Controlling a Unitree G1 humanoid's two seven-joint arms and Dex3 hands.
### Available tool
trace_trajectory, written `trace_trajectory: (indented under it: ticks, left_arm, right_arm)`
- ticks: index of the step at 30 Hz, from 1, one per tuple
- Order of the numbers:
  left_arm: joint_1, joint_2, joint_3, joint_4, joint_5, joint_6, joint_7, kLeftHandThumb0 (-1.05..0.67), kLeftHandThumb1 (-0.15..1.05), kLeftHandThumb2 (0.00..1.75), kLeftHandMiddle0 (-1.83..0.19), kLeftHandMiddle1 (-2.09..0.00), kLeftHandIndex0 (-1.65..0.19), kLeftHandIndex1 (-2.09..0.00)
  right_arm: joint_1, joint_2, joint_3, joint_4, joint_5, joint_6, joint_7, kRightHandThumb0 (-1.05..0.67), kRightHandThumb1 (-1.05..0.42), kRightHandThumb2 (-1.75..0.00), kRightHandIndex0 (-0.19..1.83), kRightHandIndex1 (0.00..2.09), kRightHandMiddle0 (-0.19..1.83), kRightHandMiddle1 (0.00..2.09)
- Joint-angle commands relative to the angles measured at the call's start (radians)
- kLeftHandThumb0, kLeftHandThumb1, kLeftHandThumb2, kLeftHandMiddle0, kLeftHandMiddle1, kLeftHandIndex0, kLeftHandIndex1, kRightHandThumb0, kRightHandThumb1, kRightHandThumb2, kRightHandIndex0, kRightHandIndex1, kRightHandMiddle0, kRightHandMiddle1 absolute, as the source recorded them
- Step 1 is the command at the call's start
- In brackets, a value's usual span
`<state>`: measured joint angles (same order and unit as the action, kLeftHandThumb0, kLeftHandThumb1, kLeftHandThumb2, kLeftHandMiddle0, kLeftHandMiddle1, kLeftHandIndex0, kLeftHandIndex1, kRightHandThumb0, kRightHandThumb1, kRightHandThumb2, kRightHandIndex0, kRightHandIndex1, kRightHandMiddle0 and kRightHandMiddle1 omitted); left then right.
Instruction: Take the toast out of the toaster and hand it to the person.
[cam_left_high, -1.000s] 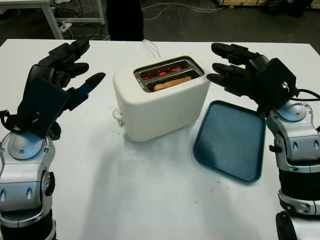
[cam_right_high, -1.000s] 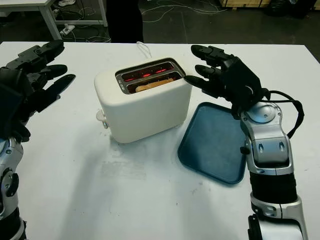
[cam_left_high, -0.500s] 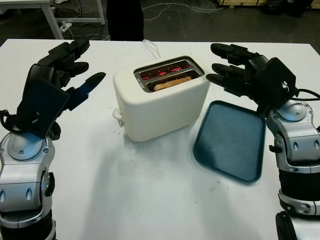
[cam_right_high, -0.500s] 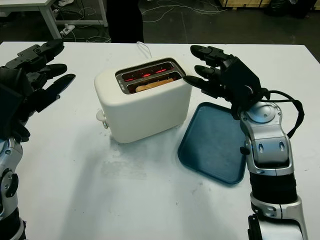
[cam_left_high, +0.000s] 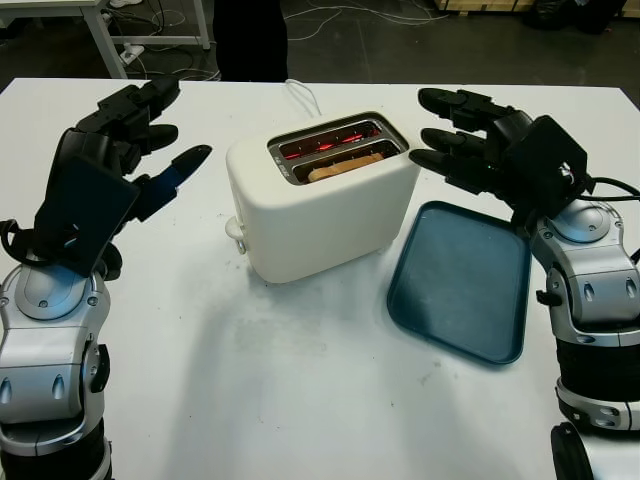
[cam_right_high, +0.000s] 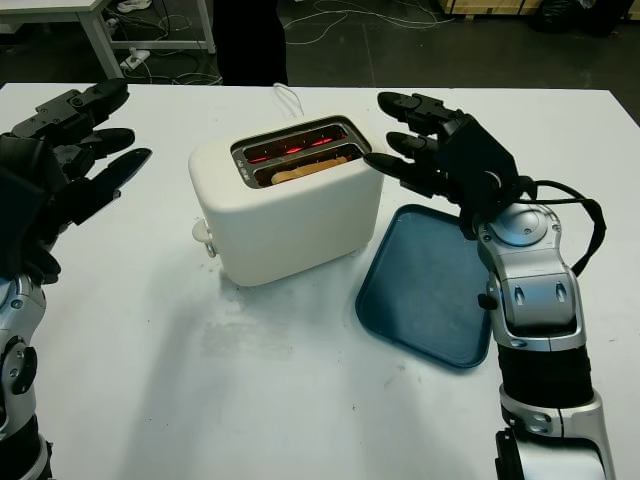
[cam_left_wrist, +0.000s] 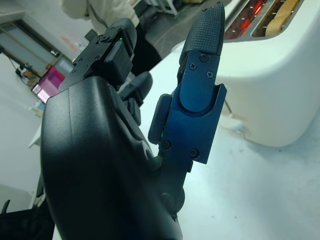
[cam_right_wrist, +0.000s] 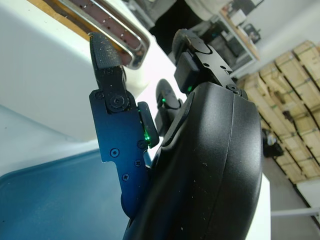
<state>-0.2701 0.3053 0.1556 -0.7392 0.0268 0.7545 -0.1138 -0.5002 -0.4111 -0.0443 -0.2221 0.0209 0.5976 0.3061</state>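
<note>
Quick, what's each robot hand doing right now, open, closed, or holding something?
Left hand: open, holding nothing, left of the toaster.
Right hand: open, holding nothing, beside the toaster's right end, above the tray.

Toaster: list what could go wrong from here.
1. The slots of the toaster glow red, so the right hand, open beside them, may meet heat.
2. The toast sits low, leaving little to grip.
3. A pull might drag the toaster; the left hand, also open, isn't bracing it.
</note>
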Motion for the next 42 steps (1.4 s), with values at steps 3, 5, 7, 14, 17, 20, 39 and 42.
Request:
trace_trajectory:
  ticks: [3, 5, 7, 14, 17, 20, 39, 42]
  left_arm:
    - [-0.005, 0.007, -0.009, -0.005, 0.001, -0.003, -0.003, -0.72, 0.92, 0.14, -0.13, -0.84, -0.46, -0.01]
    - [-0.005, 0.006, -0.011, -0.002, 0.002, -0.003, -0.001, -0.73, 0.92, 0.14, -0.13, -0.85, -0.46, -0.01]
    - [-0.004, 0.001, -0.008, -0.001, -0.001, -0.004, 0.001, -0.72, 0.92, 0.14, -0.13, -0.84, -0.46, -0.01]
    - [-0.004, -0.001, -0.004, -0.004, -0.001, -0.002, 0.004, -0.72, 0.92, 0.14, -0.13, -0.84, -0.45, -0.01]
    - [-0.006, 0.001, -0.004, -0.007, 0.0, 0.004, 0.004, -0.72, 0.92, 0.15, -0.12, -0.84, -0.45, 0.0]
    - [-0.002, 0.008, -0.007, -0.004, 0.003, -0.006, 0.0, -0.72, 0.92, 0.16, -0.12, -0.83, -0.45, 0.0]
    - [-0.008, -0.005, -0.008, 0.016, 0.0, -0.026, 0.002, -0.72, 0.92, 0.14, -0.12, -0.83, -0.45, 0.0]
    - [-0.01, -0.005, -0.006, 0.01, -0.003, -0.016, 0.001, -0.72, 0.92, 0.14, -0.11, -0.84, -0.45, 0.0]
  right_arm:
    - [-0.006, -0.007, -0.002, -0.022, -0.003, 0.014, -0.005, -0.49, -0.9, 0.0, 0.4, 0.11, 0.43, 0.01]
    - [-0.004, -0.004, -0.008, -0.02, 0.003, 0.014, -0.005, -0.48, -0.9, 0.0, 0.4, 0.11, 0.43, 0.01]
    - [-0.003, -0.001, -0.01, -0.015, 0.005, 0.007, -0.006, -0.48, -0.9, 0.0, 0.39, 0.11, 0.43, 0.01]
    - [-0.009, -0.003, -0.008, -0.017, 0.002, 0.009, -0.007, -0.46, -0.9, 0.0, 0.38, 0.12, 0.42, 0.0]
    - [-0.01, -0.002, -0.01, -0.018, 0.003, 0.009, -0.008, -0.47, -0.9, 0.0, 0.38, 0.12, 0.42, 0.0]
    - [-0.011, 0.005, -0.016, -0.017, 0.011, 0.013, -0.01, -0.44, -0.9, 0.0, 0.37, 0.12, 0.41, 0.0]
    - [-0.016, -0.001, -0.021, -0.003, 0.01, 0.003, -0.011, -0.47, -0.88, 0.0, 0.36, 0.17, 0.42, 0.01]
    - [-0.012, 0.0, -0.021, -0.006, 0.01, -0.004, -0.01, -0.46, -0.88, 0.0, 0.35, 0.17, 0.42, 0.01]
